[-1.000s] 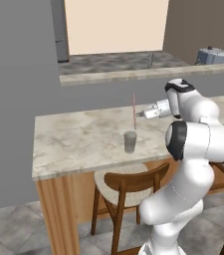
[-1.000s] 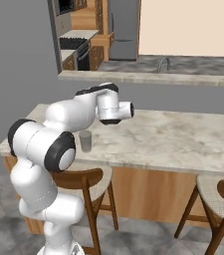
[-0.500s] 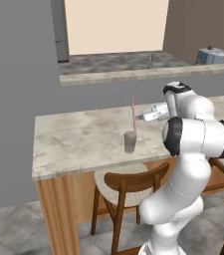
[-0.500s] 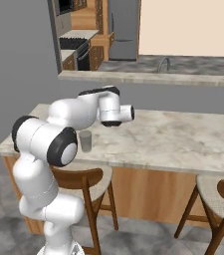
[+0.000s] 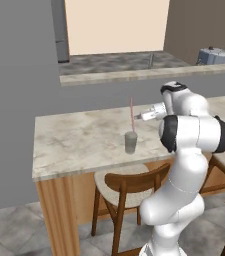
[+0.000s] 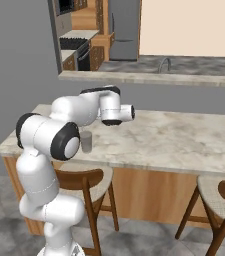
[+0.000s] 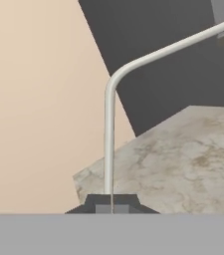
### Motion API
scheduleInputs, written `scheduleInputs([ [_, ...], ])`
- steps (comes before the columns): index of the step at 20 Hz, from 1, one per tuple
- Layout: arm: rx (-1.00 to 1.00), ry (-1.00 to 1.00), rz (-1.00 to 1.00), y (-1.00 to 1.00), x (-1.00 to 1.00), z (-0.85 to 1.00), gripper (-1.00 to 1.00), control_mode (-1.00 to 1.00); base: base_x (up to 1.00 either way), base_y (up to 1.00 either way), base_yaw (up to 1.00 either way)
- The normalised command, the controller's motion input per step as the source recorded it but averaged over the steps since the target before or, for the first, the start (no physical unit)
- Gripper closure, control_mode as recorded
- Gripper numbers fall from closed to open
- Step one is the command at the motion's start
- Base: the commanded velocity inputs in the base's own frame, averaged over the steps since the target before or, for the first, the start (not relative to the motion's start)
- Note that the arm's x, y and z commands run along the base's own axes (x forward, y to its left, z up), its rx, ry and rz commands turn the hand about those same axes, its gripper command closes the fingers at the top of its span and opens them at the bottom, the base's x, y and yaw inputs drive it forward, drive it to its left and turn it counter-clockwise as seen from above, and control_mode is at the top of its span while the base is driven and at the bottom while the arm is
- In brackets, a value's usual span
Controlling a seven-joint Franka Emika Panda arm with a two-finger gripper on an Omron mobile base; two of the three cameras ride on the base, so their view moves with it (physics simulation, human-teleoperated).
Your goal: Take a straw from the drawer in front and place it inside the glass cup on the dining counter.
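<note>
A wooden stool [image 5: 129, 192] with a pale cushioned seat stands tucked under the near counter's edge, and a second stool [image 6: 218, 210] stands further along the same side. Behind, a raised ledge [image 6: 149, 79] carries a marbled worktop with a curved silver faucet [image 6: 165, 63]. At the back left stand a dark steel fridge [image 6: 124, 30], a black stove [image 6: 79, 52] and wood cabinets [image 6: 86, 17]. Grey tiles [image 5: 9, 230] cover the floor.
</note>
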Motion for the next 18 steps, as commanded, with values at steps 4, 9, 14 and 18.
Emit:
scheduleInputs([
  [4,0.00,0.02,0.00,0.00,0.29,-0.10,1.00,-1.00,0.00,0.00,0.00],
  [9,0.00,0.00,0.03,-0.01,0.05,-0.13,1.00,-1.00,0.00,0.00,0.00],
  [14,0.00,0.00,0.04,0.00,0.00,-0.17,1.00,-1.00,0.00,0.00,0.00],
  [18,0.00,0.00,0.04,0.00,0.01,-0.22,1.00,-1.00,0.00,0.00,0.00],
])
